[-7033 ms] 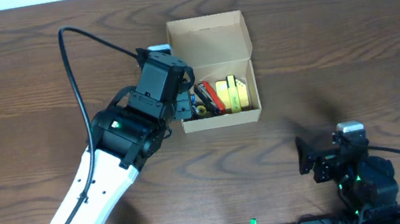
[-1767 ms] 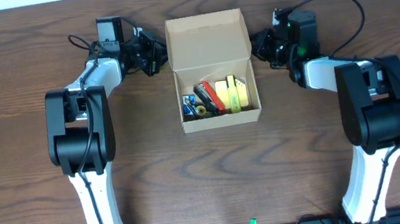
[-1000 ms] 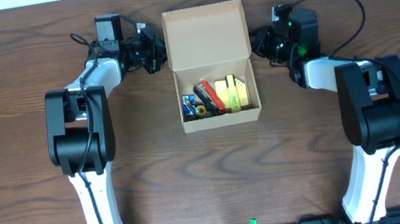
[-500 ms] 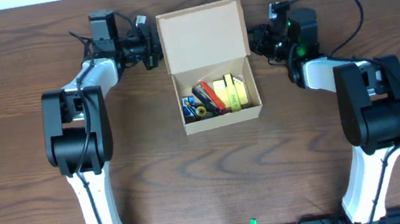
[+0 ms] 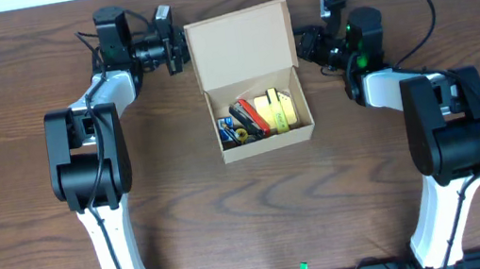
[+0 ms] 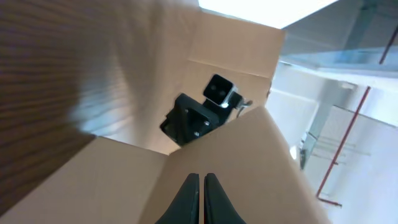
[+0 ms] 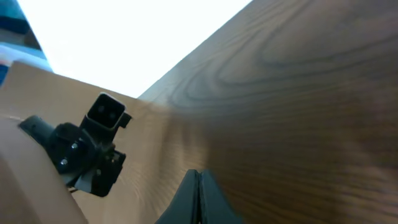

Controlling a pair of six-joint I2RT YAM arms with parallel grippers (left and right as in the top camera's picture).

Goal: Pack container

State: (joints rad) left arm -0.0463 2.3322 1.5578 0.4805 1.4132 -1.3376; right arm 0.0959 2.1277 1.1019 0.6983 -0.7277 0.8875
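Tan rectangular cardboard box (image 5: 270,141) is skewing leftward as my left claw (image 5: 178,50) and right claw (image 5: 303,46), both pinched together, are lifting its hinged flap lid (image 5: 241,48), seemingly toward closing.

The jumbled contents (image 5: 257,118) of the container (image 5: 241,44) are too small to name, perhaps markers and clips, and the left claw (image 6: 201,177) and right claw (image 7: 198,174) are cut off by their blurred wrist views' bottom edges.

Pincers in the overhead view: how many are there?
2. The left pincer is at the left edge of the container lid; the right pincer is at its right edge.
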